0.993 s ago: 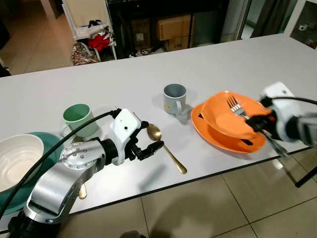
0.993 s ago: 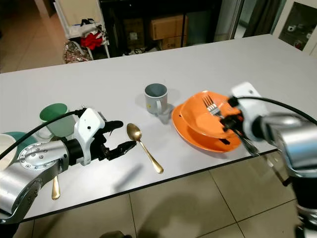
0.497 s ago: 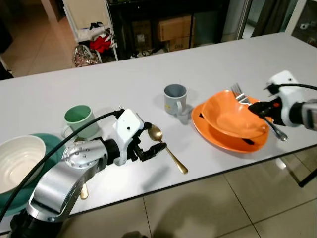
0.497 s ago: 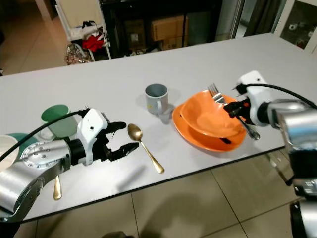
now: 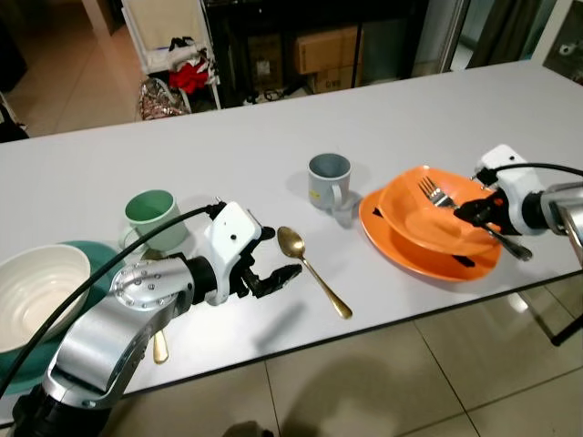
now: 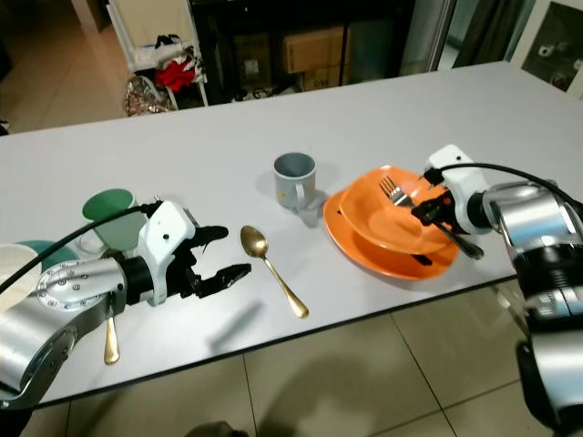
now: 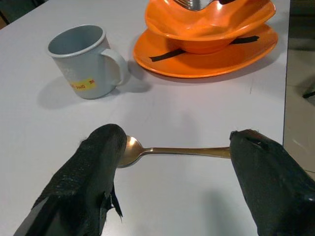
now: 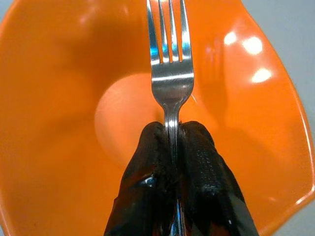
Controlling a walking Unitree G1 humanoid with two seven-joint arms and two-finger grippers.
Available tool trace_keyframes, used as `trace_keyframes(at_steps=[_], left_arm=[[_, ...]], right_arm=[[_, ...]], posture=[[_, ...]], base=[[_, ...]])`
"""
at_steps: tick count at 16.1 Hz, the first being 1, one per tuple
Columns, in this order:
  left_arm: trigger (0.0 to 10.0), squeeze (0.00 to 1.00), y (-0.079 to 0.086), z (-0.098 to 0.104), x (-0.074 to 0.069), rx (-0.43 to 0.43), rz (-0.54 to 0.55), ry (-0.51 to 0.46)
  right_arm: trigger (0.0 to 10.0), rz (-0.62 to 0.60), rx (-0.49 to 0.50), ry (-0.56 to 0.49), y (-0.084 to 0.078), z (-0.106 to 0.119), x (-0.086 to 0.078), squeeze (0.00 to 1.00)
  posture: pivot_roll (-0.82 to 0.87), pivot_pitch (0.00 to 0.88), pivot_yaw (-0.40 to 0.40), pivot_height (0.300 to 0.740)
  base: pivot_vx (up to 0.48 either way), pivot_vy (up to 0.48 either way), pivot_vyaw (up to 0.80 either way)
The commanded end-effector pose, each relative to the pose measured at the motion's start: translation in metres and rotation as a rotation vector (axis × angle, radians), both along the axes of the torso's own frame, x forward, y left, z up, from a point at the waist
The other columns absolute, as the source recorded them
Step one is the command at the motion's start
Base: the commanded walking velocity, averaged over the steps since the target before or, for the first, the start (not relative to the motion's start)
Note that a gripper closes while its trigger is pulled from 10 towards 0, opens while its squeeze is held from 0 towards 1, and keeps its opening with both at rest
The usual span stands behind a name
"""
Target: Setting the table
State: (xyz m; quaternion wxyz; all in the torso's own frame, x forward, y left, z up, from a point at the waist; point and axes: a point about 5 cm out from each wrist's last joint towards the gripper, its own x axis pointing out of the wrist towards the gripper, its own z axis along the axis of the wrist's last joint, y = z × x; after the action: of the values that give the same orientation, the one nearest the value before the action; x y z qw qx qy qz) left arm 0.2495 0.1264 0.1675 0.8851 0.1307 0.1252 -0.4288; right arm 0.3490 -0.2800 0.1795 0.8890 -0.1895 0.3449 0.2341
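White tabletop is seen running across the room, with tiled floor below its near edge and shelving with boxes behind. At the far left a cream bowl is set on a teal plate, and a green mug stands just beyond. The left hand is held with its fingers wide apart, low over the tabletop, beside the bowl end of a gold spoon, which lies flat between the fingers in the left wrist view without being touched. A grey mug stands near an orange bowl nested on an orange plate. The right hand is clamped on a silver fork, whose tines are held over the bowl's hollow. If the fork were let go here, it would likely drop into the bowl instead of beside the plate; a sweep sideways could catch the rim and shift the bowl. Compared with half a second ago, the fork has been brought from the bowl's far rim back over its middle, while the left hand has barely moved.
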Motion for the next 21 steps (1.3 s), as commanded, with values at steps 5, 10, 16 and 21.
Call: trace_keyframes(at_steps=[5, 10, 16, 21], left_arm=[[10.0, 0.07, 0.004, 0.002, -0.002, 0.012, -0.009, 0.007], [10.0, 0.07, 0.008, 0.003, -0.002, 0.026, 0.004, 0.000], [10.0, 0.07, 0.025, 0.002, 0.001, 0.075, 0.063, 0.001], [10.0, 0.07, 0.044, -0.002, 0.000, 0.144, 0.089, 0.026]], right_arm=[[10.0, 0.035, -0.002, -0.006, 0.004, 0.002, 0.008, 0.56], [10.0, 0.041, 0.008, -0.021, 0.008, 0.002, 0.013, 0.99], [10.0, 0.150, 0.238, -0.209, 0.073, 0.042, 0.024, 1.00], [10.0, 0.266, 0.370, -0.141, 0.176, 0.022, 0.006, 1.00]], posture=[[0.06, 0.000, 0.090, 0.740], [0.06, 0.000, 0.089, 0.740], [0.07, 0.000, 0.080, 0.740], [0.07, 0.000, 0.084, 0.740]], base=[[0.000, 0.000, 0.00], [0.000, 0.000, 0.00], [0.000, 0.000, 0.00], [0.000, 0.000, 0.00]])
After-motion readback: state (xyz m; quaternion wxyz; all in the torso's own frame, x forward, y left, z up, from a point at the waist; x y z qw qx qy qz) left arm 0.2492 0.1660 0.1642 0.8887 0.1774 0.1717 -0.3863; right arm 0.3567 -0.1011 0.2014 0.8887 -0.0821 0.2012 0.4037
